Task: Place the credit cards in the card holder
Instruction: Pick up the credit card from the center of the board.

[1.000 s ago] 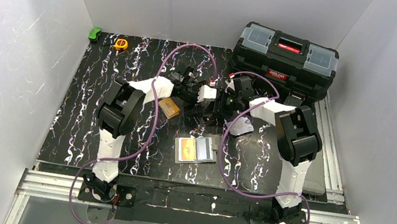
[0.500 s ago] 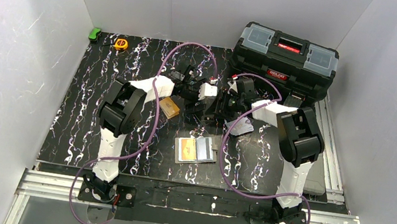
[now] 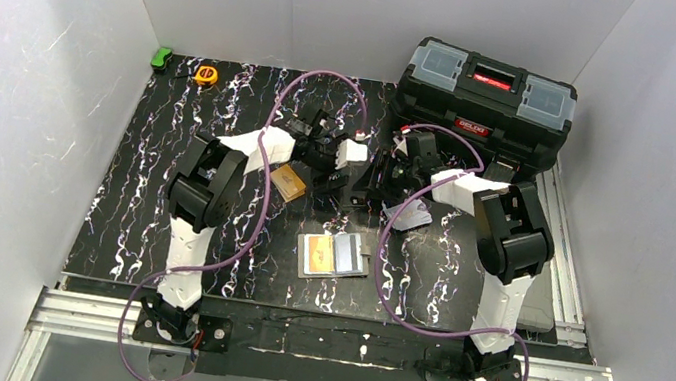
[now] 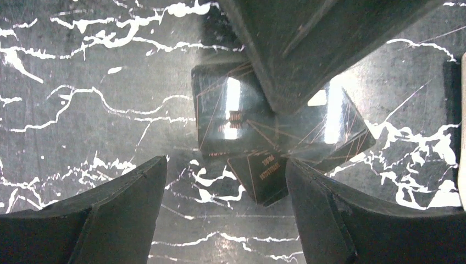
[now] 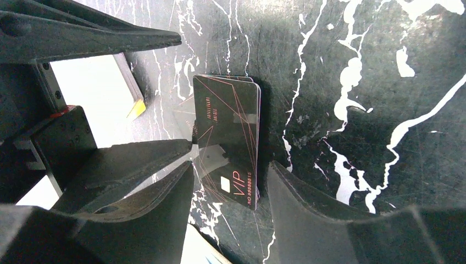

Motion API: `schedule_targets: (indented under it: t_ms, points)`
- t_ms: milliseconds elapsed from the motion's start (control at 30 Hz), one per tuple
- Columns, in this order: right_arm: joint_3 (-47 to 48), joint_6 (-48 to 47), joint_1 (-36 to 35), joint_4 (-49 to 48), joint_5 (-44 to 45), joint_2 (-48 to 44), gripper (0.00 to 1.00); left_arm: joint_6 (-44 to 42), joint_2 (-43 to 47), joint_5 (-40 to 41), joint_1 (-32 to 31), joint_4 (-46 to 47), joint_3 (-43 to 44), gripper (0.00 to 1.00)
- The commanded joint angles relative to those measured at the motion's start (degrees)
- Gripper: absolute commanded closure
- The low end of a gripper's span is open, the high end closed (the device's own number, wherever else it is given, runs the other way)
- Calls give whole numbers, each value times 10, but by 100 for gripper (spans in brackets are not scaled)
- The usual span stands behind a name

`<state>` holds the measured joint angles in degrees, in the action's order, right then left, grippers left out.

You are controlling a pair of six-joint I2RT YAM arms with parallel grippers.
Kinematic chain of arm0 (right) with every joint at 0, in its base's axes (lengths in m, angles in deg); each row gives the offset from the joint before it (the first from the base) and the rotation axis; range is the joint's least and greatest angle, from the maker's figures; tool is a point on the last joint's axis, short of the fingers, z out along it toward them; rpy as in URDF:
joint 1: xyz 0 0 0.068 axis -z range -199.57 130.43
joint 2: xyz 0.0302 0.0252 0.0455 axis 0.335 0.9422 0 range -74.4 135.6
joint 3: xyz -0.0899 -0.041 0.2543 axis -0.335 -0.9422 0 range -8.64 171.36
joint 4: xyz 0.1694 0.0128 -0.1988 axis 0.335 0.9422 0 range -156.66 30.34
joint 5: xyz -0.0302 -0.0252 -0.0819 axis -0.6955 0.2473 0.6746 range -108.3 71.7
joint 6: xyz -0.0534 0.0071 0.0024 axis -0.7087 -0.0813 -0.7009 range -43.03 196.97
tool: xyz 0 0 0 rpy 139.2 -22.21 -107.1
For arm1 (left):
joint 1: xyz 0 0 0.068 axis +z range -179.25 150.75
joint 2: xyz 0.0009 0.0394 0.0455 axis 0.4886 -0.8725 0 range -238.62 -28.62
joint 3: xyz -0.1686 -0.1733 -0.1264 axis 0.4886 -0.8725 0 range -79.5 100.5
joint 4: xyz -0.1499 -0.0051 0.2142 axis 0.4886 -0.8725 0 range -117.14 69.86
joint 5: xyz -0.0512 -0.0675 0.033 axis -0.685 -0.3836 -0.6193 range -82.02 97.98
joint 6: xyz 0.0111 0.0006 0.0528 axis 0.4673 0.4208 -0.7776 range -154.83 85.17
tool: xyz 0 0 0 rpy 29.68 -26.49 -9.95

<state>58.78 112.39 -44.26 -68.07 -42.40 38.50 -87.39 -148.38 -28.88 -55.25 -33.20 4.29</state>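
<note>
Black credit cards (image 5: 231, 132) with red lines and "VIP" print lie loosely fanned on the marble table, seen fanned in the left wrist view (image 4: 258, 137). My right gripper (image 5: 228, 181) is open and straddles the near end of the top card, fingers close on either side. My left gripper (image 4: 225, 187) faces it, open, with the fan just ahead of its tips; a right finger (image 4: 291, 49) reaches in from above. In the top view both grippers (image 3: 341, 179) (image 3: 374, 178) meet over the cards and hide them. The card holder (image 3: 334, 256) lies open nearer the bases.
An orange block (image 3: 288, 181) sits left of the grippers. A pale sheet or card (image 3: 411, 214) lies under the right arm. A black toolbox (image 3: 484, 96) stands at the back right. A yellow tape measure (image 3: 207, 75) and a green item (image 3: 162, 57) are at the back left.
Both wrists have shifted slightly toward the far side of the table. The cards and the holder stay where they were.
</note>
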Motion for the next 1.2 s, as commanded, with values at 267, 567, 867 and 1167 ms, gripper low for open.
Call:
schedule_targets:
  t_ms: [267, 567, 867, 1167]
  points:
    - [13, 4, 14, -32, 20, 22, 41, 23, 27, -7, 21, -28, 26, 23]
    - [0, 30, 14, -79, -27, 31, 43, 66, 0, -18, 17, -8, 49, 24]
    - [-18, 42, 14, -99, -45, 35, 45, 34, -8, -7, 11, 1, 25, 24]
    - [-20, 44, 13, -111, -70, 40, 45, 48, -15, -12, 4, 7, 36, 23]
